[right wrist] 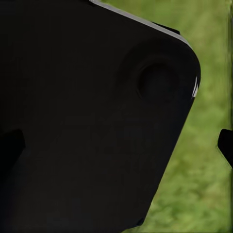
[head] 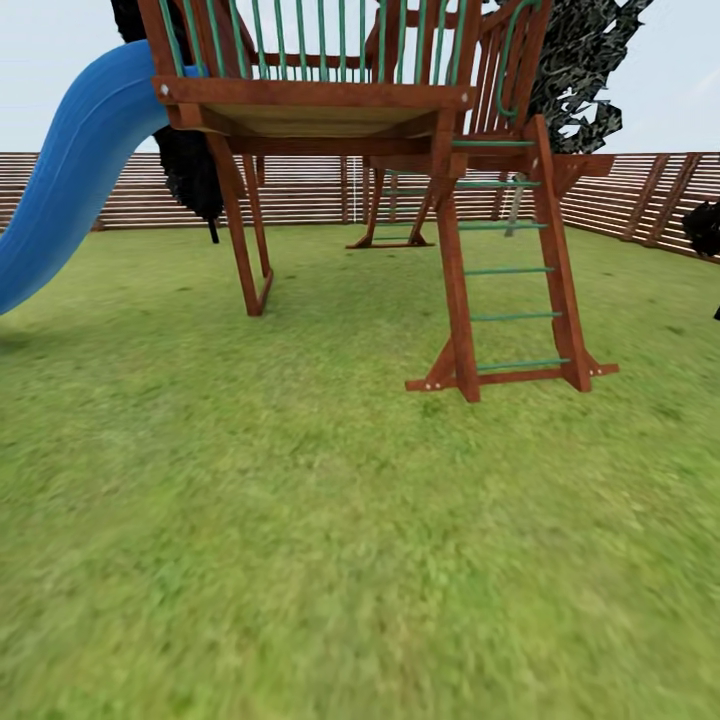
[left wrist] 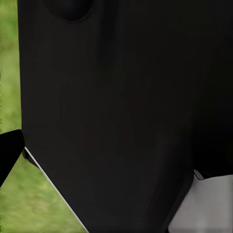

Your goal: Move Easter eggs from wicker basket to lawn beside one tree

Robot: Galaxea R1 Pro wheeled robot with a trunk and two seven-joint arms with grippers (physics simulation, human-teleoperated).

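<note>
The lawn (head: 330,540) spreads wide and green in front of me in the head view. The Easter eggs and the wicker basket are out of view. Dark foliage speckled pale green, belonging to a tree (head: 592,70), rises behind the playset, which partly hides its trunk. In the left wrist view my left gripper (left wrist: 116,155) faces a black part of my own body, with one dark fingertip (left wrist: 9,151) at the frame's edge over grass. In the right wrist view my right gripper (right wrist: 116,145) has its fingertips (right wrist: 226,144) far apart, with nothing between them.
A wooden playset (head: 350,100) stands ahead, with a green-runged ladder (head: 510,270) reaching the grass and a blue slide (head: 70,170) at the left. A brown slatted fence (head: 640,195) closes the yard behind. A dark thin-trunked tree (head: 192,170) stands by the fence.
</note>
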